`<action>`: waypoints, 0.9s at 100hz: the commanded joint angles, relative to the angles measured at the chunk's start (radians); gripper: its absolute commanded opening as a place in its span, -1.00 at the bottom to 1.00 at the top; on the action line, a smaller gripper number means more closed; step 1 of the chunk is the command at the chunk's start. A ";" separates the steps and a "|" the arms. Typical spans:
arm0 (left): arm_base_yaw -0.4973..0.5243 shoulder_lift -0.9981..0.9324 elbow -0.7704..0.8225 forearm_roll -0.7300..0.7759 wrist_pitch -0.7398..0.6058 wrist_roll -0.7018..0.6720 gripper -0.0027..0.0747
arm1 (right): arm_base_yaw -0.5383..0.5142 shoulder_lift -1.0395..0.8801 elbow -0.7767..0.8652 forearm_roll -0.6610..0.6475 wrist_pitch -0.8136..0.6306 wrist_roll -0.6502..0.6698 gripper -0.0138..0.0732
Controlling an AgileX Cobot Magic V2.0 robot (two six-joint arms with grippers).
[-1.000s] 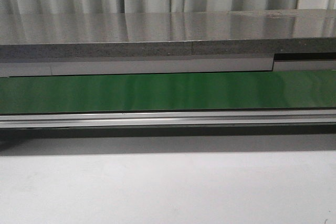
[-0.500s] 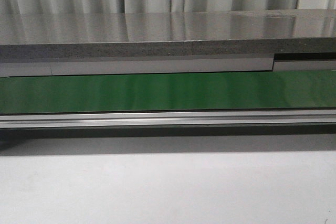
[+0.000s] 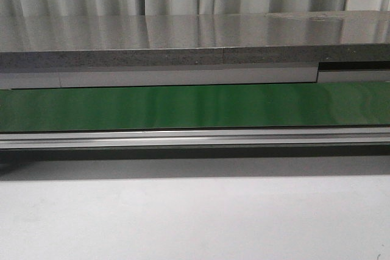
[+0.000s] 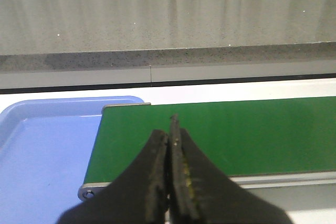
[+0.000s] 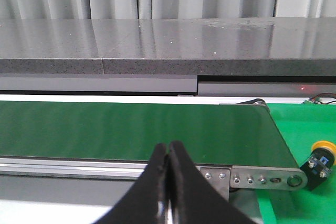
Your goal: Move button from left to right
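A button (image 5: 319, 163) with a yellow cap on a black body lies on a green surface (image 5: 310, 124) past the belt's end roller, in the right wrist view. It does not show in the other views. My right gripper (image 5: 168, 147) is shut and empty, near the belt's front rail, apart from the button. My left gripper (image 4: 170, 129) is shut and empty, over the other end of the green conveyor belt (image 4: 220, 135). Neither gripper shows in the front view.
A blue tray (image 4: 42, 145) sits beside the belt's end in the left wrist view. The belt (image 3: 195, 106) runs across the front view with an aluminium rail (image 3: 195, 137) in front and a grey stone counter (image 3: 183, 41) behind. A white table surface (image 3: 195, 217) lies nearest.
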 commanded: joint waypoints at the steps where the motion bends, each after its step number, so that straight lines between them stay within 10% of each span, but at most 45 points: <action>1: -0.007 -0.028 -0.019 0.005 -0.088 -0.002 -0.98 | 0.001 -0.020 -0.014 -0.012 -0.086 -0.006 -0.84; 90: 0.048 -0.398 0.277 0.005 -0.135 -0.032 -0.98 | 0.001 -0.020 -0.014 -0.012 -0.086 -0.006 -0.84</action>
